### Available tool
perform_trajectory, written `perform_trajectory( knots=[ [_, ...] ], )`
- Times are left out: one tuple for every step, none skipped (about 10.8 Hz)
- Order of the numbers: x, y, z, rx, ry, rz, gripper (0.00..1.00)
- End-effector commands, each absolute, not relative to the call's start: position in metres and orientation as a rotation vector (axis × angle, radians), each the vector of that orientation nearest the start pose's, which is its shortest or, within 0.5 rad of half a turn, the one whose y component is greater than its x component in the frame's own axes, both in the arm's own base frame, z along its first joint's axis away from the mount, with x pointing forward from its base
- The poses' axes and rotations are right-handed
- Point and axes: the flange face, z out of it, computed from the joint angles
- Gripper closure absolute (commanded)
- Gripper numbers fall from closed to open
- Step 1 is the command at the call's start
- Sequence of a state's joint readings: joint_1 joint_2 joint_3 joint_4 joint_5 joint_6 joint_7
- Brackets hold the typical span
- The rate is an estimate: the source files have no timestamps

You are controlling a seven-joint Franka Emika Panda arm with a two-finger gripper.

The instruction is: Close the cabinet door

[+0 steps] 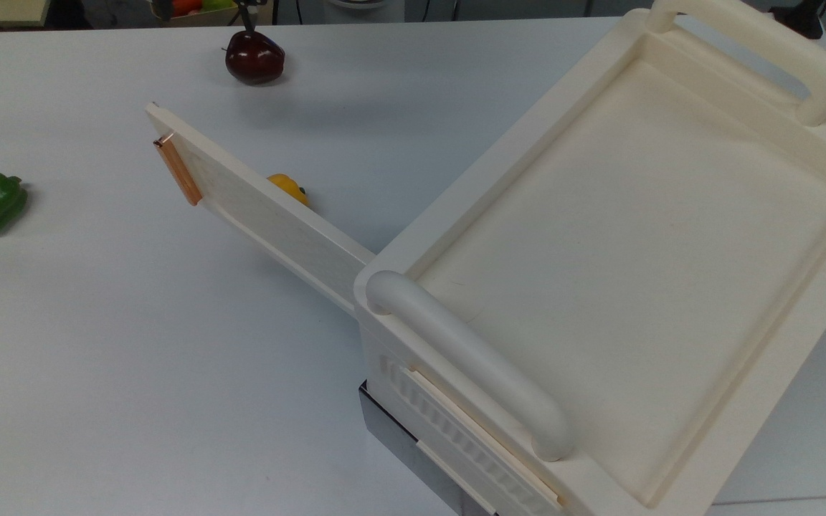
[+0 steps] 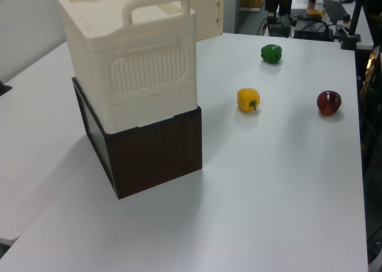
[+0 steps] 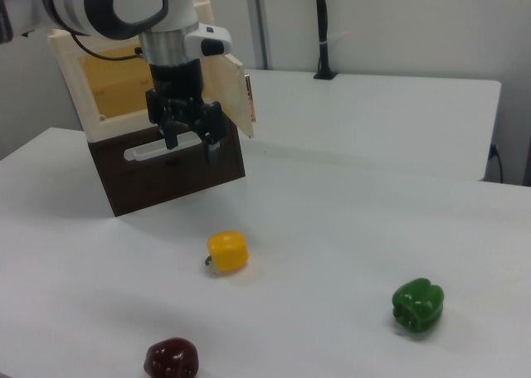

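Well, cream cabinet door (image 1: 262, 208) w/ copper bar handle (image 1: 178, 170) stands wide open.

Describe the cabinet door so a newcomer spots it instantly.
Find the big cream cabinet with two thick tube handles. From its corner a long flat panel swings out over the table: the cabinet door. Unlike the ribbed side wall, it is smooth, with a copper bar handle.

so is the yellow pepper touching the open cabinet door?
Apart. In the left view the yellow pepper sits on bare table, clear white surface between it and the cabinet door.
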State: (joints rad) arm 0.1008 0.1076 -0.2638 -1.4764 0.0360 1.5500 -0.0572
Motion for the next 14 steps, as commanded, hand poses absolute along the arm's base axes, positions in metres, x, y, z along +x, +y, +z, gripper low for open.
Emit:
perform_trajectory(
  knots=[
    [0.5714, -0.0863, 0.6127, -3.130, 0.152, 0.066, 0.00],
    [0.5714, -0.0862, 0.6128, -3.128, 0.154, 0.065, 0.00],
    [0.5716, -0.0851, 0.6120, -3.125, 0.152, 0.067, 0.00],
    [0.5716, -0.0849, 0.6120, -3.124, 0.151, 0.067, 0.00],
    [0.5725, -0.0846, 0.6103, -3.122, 0.149, 0.071, 0.00],
    [0.5729, -0.0819, 0.6103, -3.121, 0.142, 0.071, 0.00],
    [0.5728, -0.0827, 0.6110, -3.122, 0.144, 0.069, 0.00],
    [0.5728, -0.0843, 0.6112, -3.120, 0.149, 0.066, 0.00],
    [0.5726, -0.0841, 0.6110, -3.118, 0.148, 0.068, 0.00],
    [0.5727, -0.0832, 0.6110, -3.118, 0.146, 0.068, 0.00],
    [0.5727, -0.0832, 0.6110, -3.118, 0.146, 0.068, 0.00],
    [0.5728, -0.0841, 0.6112, -3.118, 0.148, 0.066, 0.00],
    [0.5728, -0.0841, 0.6112, -3.118, 0.146, 0.066, 0.00],
    [0.5728, -0.0841, 0.6112, -3.118, 0.146, 0.066, 0.00]
  ],
)
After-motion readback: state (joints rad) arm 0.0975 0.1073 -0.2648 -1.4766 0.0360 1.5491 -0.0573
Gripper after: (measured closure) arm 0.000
